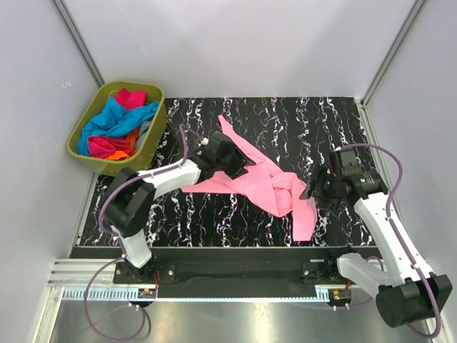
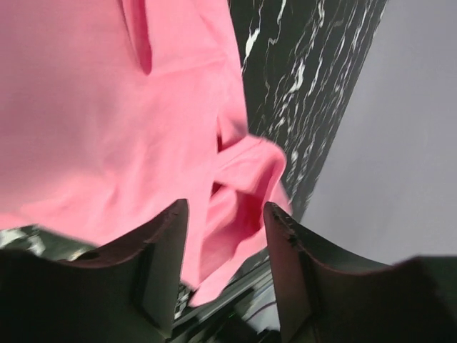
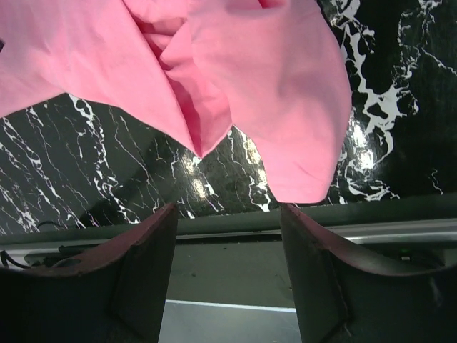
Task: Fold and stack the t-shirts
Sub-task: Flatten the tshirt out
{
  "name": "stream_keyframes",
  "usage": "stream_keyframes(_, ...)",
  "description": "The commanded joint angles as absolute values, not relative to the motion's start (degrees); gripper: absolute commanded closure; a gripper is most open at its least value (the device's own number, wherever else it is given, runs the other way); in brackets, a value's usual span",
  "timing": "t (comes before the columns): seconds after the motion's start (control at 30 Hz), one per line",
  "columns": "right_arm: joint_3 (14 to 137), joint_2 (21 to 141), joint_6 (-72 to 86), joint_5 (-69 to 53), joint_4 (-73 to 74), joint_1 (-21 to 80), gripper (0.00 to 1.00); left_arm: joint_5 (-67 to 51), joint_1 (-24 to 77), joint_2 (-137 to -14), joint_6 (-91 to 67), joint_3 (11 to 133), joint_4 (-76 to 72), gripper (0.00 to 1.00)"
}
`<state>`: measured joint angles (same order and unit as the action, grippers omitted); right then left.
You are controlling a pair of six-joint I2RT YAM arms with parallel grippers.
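L claw (image 2: 225, 207) open, empty, over lt pink t-shirt (image 1: 264, 182); R claw (image 3: 228, 211) open, empty, beside it.

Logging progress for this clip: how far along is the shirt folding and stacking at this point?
Done: nothing visible; no folded shirt shows anywhere. In hand: the light pink t-shirt lies crumpled on the table, with the left tool and right tool open at either side of it. Left: flattening and folding it, then the other shirts piled in the olive bin.
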<state>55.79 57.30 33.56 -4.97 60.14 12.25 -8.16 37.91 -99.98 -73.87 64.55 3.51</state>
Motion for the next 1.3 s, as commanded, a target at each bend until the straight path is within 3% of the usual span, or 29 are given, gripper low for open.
stream_keyframes(0.0, 55.81, 54.32, 35.77, -1.94, 62.49, 12.22, 0.34, 2.17, 39.02, -103.61, -86.91, 67.41, 0.26, 0.51)
stream_keyframes(0.37, 57.57, 53.79, 34.54, -1.05, 64.42, 12.22, 0.34, 7.03, 38.76, -111.79, -99.48, 71.28, 3.51, 0.50)
stream_keyframes(0.97, 55.55, 54.75, 34.37, -1.49, 63.55, 12.30, 0.34, 7.21, 37.44, -119.00, -99.32, 76.82, 2.73, 0.57)
stream_keyframes(1.2, 53.44, 56.50, 35.07, -2.28, 63.02, 12.30, 0.34, 6.59, 36.48, -117.25, -91.16, 77.69, -1.13, 0.77)
stream_keyframes(1.23, 52.31, 57.04, 35.42, -2.72, 62.50, 12.30, 0.34, 6.07, 35.87, -116.38, -88.45, 78.04, -1.23, 0.97)
stream_keyframes(1.27, 51.60, 57.56, 35.42, -3.59, 62.06, 12.30, 0.34, 5.19, 35.51, -115.50, -83.28, 78.48, -0.71, 1.00)
